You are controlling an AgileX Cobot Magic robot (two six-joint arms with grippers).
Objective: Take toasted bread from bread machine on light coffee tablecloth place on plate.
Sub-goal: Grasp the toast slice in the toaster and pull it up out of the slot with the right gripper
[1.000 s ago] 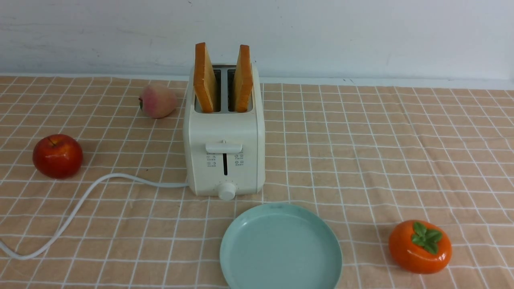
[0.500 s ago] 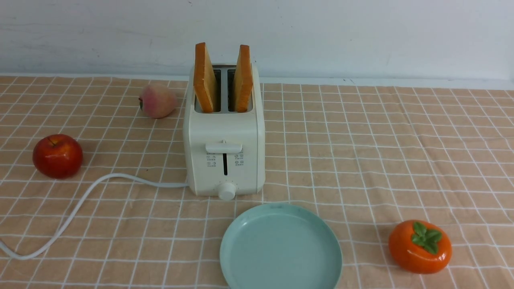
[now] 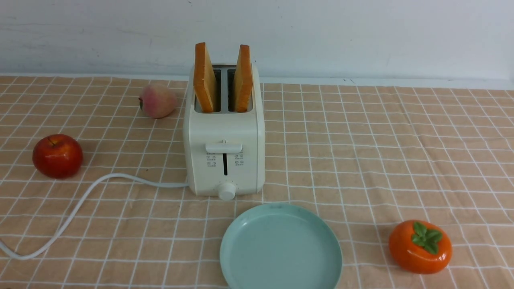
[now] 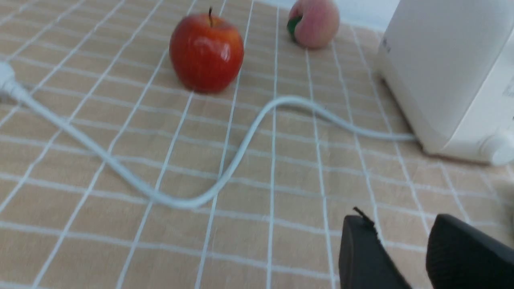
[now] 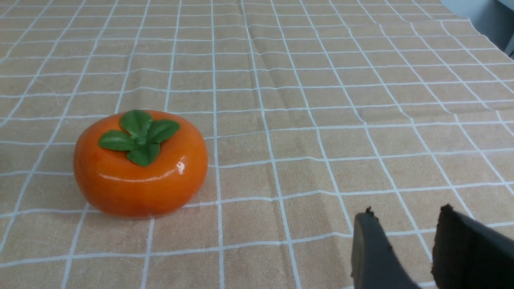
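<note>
Two slices of toasted bread stand upright in the slots of the cream-white bread machine (image 3: 223,152): the left slice (image 3: 204,78) and the right slice (image 3: 243,79). Just in front of it, the mint-green plate (image 3: 281,247) lies bare on the peach checked tablecloth (image 3: 361,160). Neither arm shows in the front view. My left gripper (image 4: 401,224) is open over bare cloth, with the bread machine's side (image 4: 445,76) ahead of it. My right gripper (image 5: 405,218) is open over bare cloth, with nothing between its fingers.
A red apple (image 3: 57,155) and a peach (image 3: 157,100) lie left of the bread machine, whose white cord (image 3: 80,204) trails to the left front edge. An orange persimmon (image 3: 420,247) sits at the front right, also near my right gripper (image 5: 140,162).
</note>
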